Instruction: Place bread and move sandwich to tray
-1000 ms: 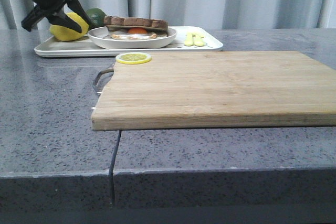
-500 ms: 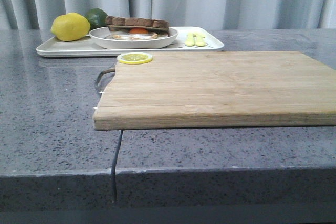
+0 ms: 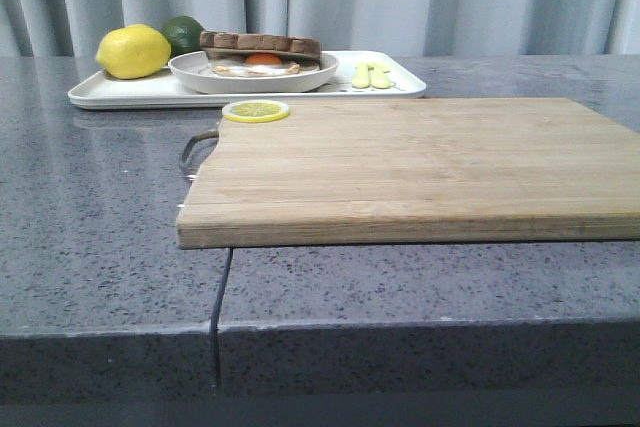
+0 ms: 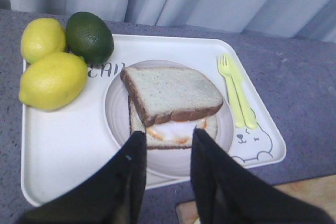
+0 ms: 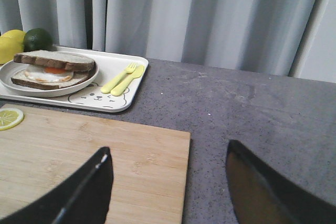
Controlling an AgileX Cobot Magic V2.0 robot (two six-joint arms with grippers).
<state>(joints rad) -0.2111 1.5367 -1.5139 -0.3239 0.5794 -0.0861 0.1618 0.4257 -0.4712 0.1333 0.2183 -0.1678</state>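
The sandwich (image 3: 260, 49) lies on a round white plate (image 3: 200, 75), which stands on the white tray (image 3: 120, 95) at the back left of the table. Its top bread (image 4: 173, 92) sits slightly askew over the fried egg (image 4: 176, 129) and the lower slice. My left gripper (image 4: 168, 136) hangs open and empty above the tray's near edge, and its fingers frame the plate's (image 4: 113, 114) front from above. My right gripper (image 5: 168, 153) is partly open and empty over the cutting board's right edge. The sandwich (image 5: 52, 66) shows far off to its left. The front view shows neither gripper.
Two lemons (image 4: 52, 80) and an avocado (image 4: 89, 36) sit at the tray's (image 4: 63, 145) left end. A yellow fork and knife (image 4: 236, 95) lie at its right end. A large wooden cutting board (image 3: 420, 162) with a lemon slice (image 3: 256, 110) lies in front of the tray. Curtains hang behind.
The left gripper, a second ago over the lemon at the front view's upper left, has risen out of that view. The sandwich and tray have not moved.
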